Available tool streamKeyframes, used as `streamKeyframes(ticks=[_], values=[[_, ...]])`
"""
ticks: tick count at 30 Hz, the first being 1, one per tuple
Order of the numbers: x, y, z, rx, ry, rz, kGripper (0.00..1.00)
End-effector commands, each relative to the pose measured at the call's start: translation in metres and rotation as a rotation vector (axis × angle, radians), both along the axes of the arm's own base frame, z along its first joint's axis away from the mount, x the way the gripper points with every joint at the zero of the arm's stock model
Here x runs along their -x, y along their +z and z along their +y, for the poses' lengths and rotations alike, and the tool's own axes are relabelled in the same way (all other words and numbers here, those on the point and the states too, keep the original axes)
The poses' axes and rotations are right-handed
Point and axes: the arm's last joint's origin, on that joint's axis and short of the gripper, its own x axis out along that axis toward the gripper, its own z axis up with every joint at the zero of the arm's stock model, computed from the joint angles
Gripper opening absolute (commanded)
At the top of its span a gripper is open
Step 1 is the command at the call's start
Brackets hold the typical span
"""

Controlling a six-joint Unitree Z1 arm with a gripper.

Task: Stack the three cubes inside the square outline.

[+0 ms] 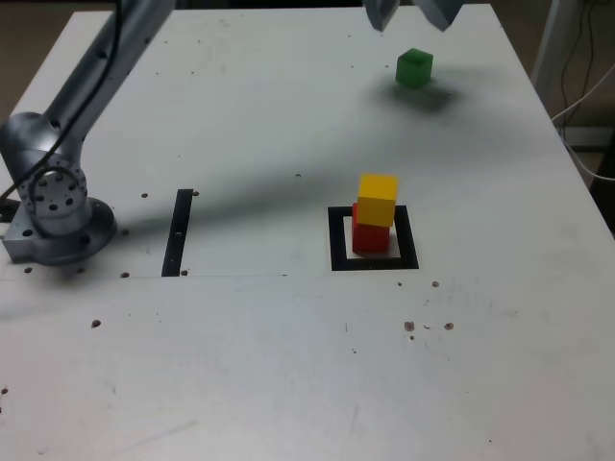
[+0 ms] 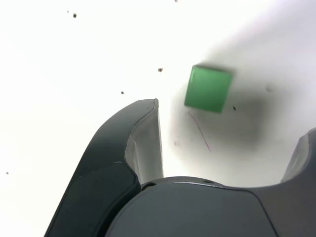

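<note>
Two cubes are stacked inside the square outline (image 1: 407, 262), well apart from the claw (image 1: 413, 19): the yellow cube (image 1: 378, 199) is set on top of the red cube (image 1: 370, 236), and the red one is ringed by the black frame. The green cube (image 1: 414, 68) is left alone on the desk (image 1: 259, 336), below the claw and near it in the exterior view. In the wrist view, its green top is seen just beyond the fingertips, between the lines of the two fingers (image 2: 145, 143). The claw is held wide open above the desk, its fingers spread well apart, and nothing is gripped. The thin black strip (image 1: 178, 232) is seen farther from the claw than the square outline, toward the exterior view's left, near the arm's base (image 1: 60, 230).
</note>
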Motion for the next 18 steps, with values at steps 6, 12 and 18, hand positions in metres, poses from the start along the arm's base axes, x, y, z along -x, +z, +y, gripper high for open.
streamKeyframes(ticks=[6, 12, 18], values=[[-0.008, -0.029, 0.011, 0.021, 0.005, 0.044, 0.94], [-0.012, -0.039, 0.015, 0.023, 0.008, 0.053, 0.88], [-0.014, -0.047, 0.022, 0.022, 0.018, 0.053, 0.83]])
